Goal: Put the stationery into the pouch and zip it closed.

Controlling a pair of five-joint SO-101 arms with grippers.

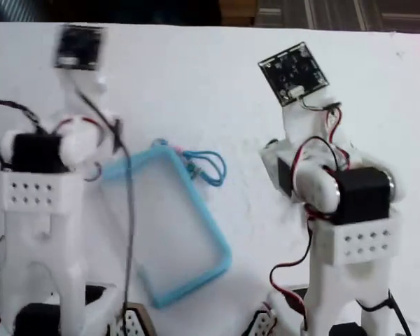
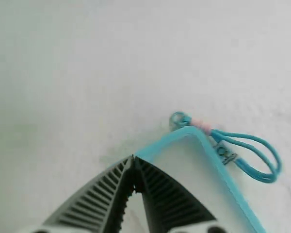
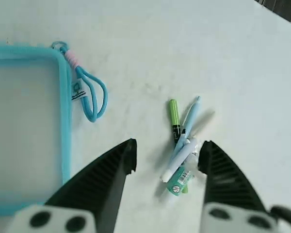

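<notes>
None of the stationery (image 3: 179, 160) is sitting inside the pouch (image 1: 171, 217) yet; it is lying bundled on the surface (image 1: 196, 84) right of it, and zipping is waiting. Your right claw (image 3: 168, 145) is hovering wide open above the bundle, and your left claw (image 2: 134, 160) is pressing shut at the pouch's far-left corner.

Clear pouch (image 3: 66, 126) w/ blue trim, flat; stationery (image 3: 180, 154) in small pile nr it, outside

A blue-edged clear pouch (image 1: 169, 224) lies on the table (image 1: 196, 84) between the left arm (image 1: 38, 189) and right arm (image 1: 343, 203).
</notes>
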